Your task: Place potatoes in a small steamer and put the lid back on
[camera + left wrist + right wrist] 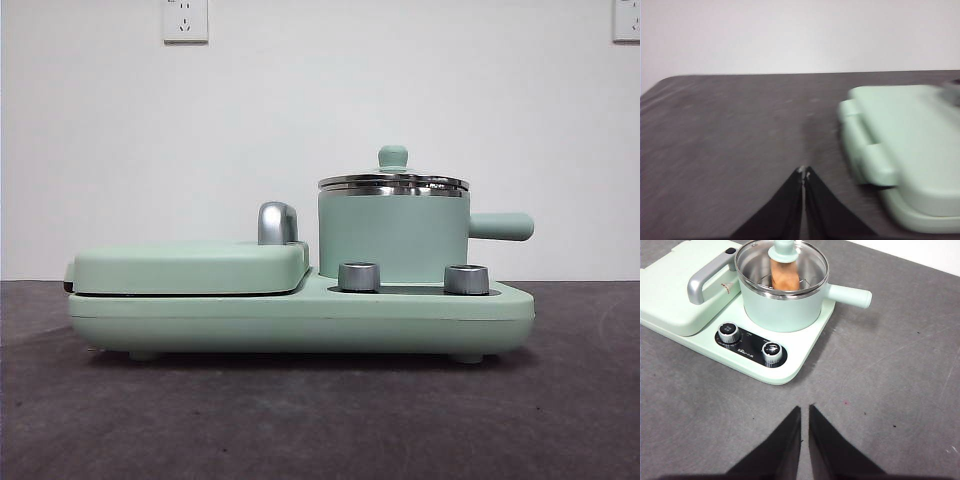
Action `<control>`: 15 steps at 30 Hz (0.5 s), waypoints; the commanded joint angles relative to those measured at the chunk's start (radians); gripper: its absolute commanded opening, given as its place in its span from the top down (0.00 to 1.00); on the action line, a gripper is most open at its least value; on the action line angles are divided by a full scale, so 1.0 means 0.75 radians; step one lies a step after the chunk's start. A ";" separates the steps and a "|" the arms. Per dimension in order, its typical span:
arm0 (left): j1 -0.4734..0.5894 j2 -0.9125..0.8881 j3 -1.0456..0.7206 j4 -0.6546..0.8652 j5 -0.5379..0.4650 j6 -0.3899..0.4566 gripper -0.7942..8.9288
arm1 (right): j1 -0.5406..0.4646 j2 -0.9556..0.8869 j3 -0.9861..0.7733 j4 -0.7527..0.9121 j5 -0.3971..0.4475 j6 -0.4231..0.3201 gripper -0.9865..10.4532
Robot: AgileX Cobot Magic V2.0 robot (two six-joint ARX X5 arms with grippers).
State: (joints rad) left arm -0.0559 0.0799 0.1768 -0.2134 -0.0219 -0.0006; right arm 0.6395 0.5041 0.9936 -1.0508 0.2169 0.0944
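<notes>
Front view: light is falling evenly and softly from above, leaving the white wall [320, 120] bright and nearly washed out. A thin dark shadow is sitting under the appliance base [300, 325] on the grey table [300, 420]. Small highlights are glinting on the lid [393, 183] rim and the two knobs [359, 276]. Focus is holding sharp across the frame.

Left wrist view: the whole picture is smearing with motion blur; the griddle cover [910, 145] at right is showing soft, doubled edges, and colours are looking pale.

Right wrist view: the exposure is looking balanced and sharp. Glare is streaking across the glass lid [760, 260], and the small steamer [782, 310] is casting a soft shadow toward the right of the frame.
</notes>
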 commanded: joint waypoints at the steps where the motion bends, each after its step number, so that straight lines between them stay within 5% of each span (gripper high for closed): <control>1: 0.066 -0.061 -0.092 0.046 -0.002 -0.042 0.91 | 0.009 0.002 0.012 0.014 0.001 0.014 0.89; 15: 0.102 -0.101 -0.217 0.036 0.003 -0.065 0.91 | 0.009 0.002 0.012 0.014 0.001 0.014 0.89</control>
State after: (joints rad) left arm 0.0212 0.0051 0.0326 -0.1825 -0.0212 -0.0448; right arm 0.6395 0.5041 0.9936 -1.0504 0.2161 0.0940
